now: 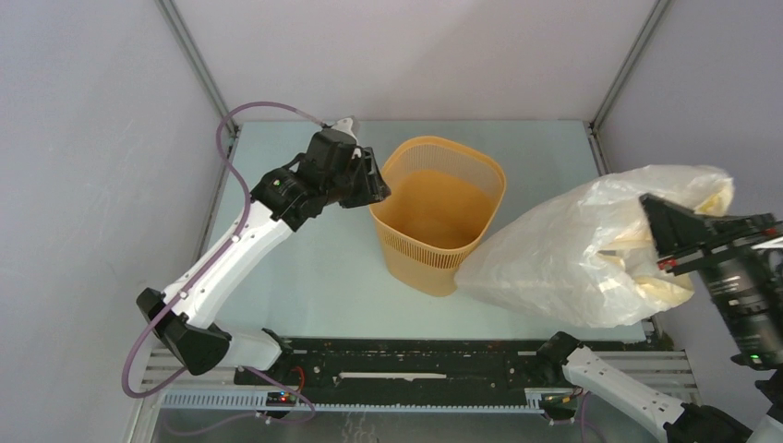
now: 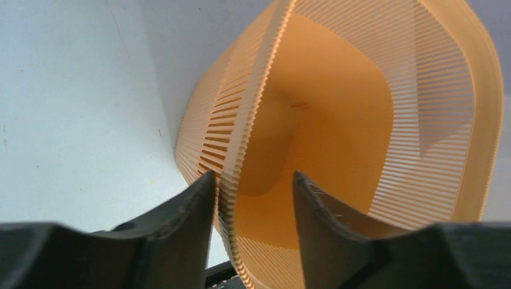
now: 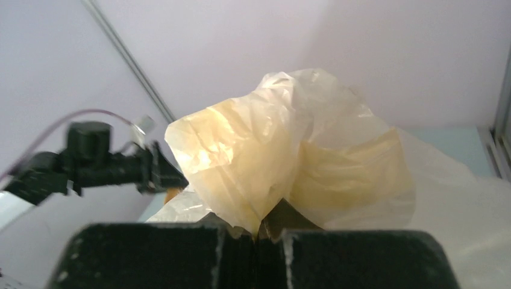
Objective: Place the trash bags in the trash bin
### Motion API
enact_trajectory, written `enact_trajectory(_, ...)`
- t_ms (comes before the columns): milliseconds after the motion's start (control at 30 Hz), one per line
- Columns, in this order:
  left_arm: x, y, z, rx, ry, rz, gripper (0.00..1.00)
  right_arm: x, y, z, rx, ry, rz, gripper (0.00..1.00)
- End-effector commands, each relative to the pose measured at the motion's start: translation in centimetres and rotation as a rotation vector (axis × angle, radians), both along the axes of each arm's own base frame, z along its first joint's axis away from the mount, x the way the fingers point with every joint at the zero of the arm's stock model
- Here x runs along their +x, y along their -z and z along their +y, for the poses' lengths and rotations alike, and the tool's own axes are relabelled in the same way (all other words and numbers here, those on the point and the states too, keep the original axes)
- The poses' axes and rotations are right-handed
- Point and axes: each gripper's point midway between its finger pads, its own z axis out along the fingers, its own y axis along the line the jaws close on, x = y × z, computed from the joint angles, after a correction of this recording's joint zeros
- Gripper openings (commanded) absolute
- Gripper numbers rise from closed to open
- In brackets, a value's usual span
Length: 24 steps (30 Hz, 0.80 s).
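Trash bag: crinkly, translucent cream, held up at right, its low end just beside the trash bin. Right fingers: closed, pinching the bag's bunched top. Trash bin: orange, upright on the surface. Left fingers: parted, straddling the bin's left rim.

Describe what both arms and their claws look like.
The left arm and right arm have white links joined by black joint housings, with small green lights. A mauve cable loops along the left arm. The left claw and right claw are black, with two thick fingers each.
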Motion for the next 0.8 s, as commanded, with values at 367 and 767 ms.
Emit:
enact_trajectory(367, -1.3, -8.4, -0.3, -0.094, 0.186, -0.22, 0.83, -4.5, -20.3, 14.5, 0.22, -0.803, -0.538, 0.0)
enact_trajectory(767, -2.0, -9.6, 6.8, -0.142, -0.007, -0.332, 0.91, -4.1, -26.3, 16.0, 0.686, -1.061, -0.49, 0.0)
